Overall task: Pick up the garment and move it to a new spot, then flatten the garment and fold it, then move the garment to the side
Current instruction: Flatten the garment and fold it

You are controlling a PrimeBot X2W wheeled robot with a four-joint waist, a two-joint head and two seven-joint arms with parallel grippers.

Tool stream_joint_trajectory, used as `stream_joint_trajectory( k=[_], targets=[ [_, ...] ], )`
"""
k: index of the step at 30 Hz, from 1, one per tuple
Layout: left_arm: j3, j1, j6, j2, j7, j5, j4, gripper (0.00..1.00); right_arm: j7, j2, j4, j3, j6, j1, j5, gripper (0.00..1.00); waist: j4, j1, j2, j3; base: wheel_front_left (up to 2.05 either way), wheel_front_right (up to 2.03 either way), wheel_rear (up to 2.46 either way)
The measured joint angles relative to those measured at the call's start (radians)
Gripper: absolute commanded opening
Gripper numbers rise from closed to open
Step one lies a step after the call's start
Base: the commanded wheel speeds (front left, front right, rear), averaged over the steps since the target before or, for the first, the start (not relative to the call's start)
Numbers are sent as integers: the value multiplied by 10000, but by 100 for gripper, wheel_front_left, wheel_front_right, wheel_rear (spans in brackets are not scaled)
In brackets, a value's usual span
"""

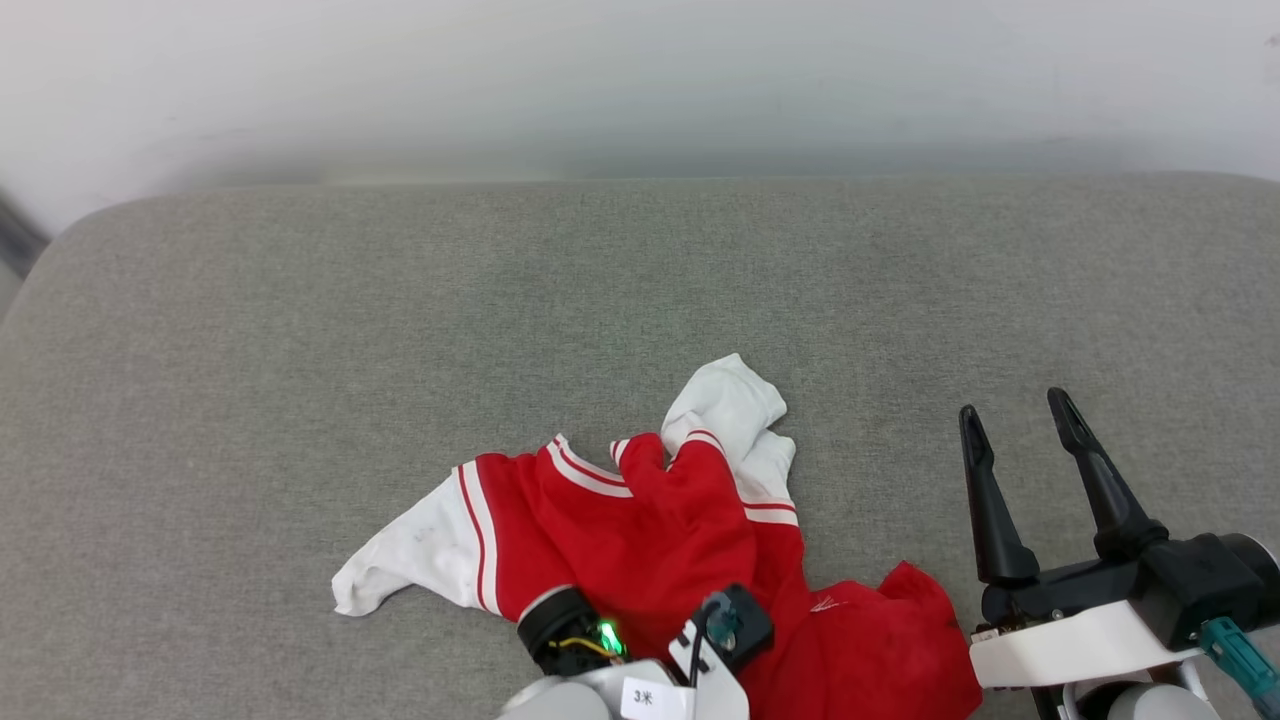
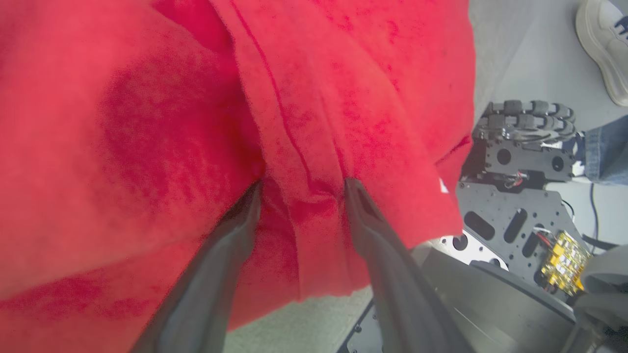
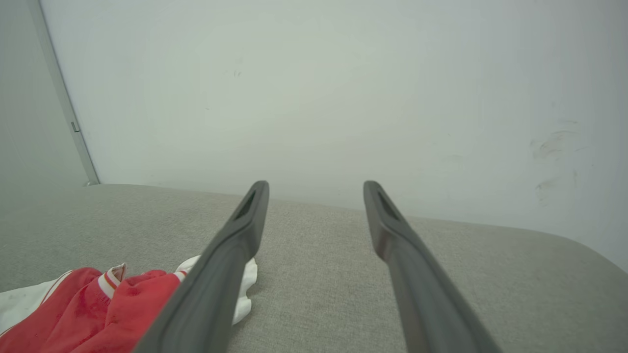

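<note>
Head view, left side: a red jersey-style T-shirt with white short sleeves and red-and-white striped trim [image 1: 640, 520] is lying crumpled on the grey woven fabric cushion [image 1: 300, 300]. It is sitting low and centre, with one white sleeve trailing out to the left.
Left wrist view: the garment [image 2: 147, 122] is taking up most of the picture, its red body bunching in soft folds.
Left gripper [image 2: 301, 184]: its two dark fingers are standing apart and pressing tip-first into the red cloth. A ridge of fabric is rising between them, but nothing is being clamped.
Step in hand: this looks like the release. The claw should be opening to let go of that ridge, then moving clear of the cloth so that the sleeves are not dragging.
Right gripper [image 1: 1015, 405]: it is hovering wide and empty just right of the garment, over bare cushion, pointing toward the white wall [image 3: 314, 73].
Far right, left wrist view: a person's pale shoe [image 2: 603, 44] is resting on the floor beyond the robot's black base [image 2: 510, 206].
</note>
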Motion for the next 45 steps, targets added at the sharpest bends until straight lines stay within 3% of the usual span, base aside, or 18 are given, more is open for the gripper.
stream_joint_trajectory(
  k=[10,21,26,31,36,39,45],
  targets=[
    [1409,-332,711,-81,-2742,144,-926,100,0,0,73,-244,0,68,-10,100,304,0,0,-269,0,0,0],
    [4349,197,2819,1145,-7660,901,-1501,100,0,0,40,-372,0,198,-86,100,584,0,0,-605,0,0,0],
    [5358,1493,3405,1597,-8736,844,-1469,100,0,0,-29,-462,-2,219,-144,100,700,0,0,-604,0,0,0],
    [6172,2712,3432,1582,-8840,989,-2165,100,0,0,-61,-550,-2,233,-309,100,848,0,0,-468,0,0,0],
    [6780,3436,2955,1187,-8857,1547,-2813,100,151,-2,391,-384,-2,157,-731,100,1070,0,0,-224,0,0,0],
    [6934,3467,2644,980,-8859,1939,-2871,100,1377,-337,658,268,4,-323,-813,100,1224,0,0,-42,0,0,0],
    [7338,3243,2144,435,-8868,2374,-2936,100,5637,-2337,711,2130,0,-2044,583,100,1532,1,0,449,0,0,0]
  ],
)
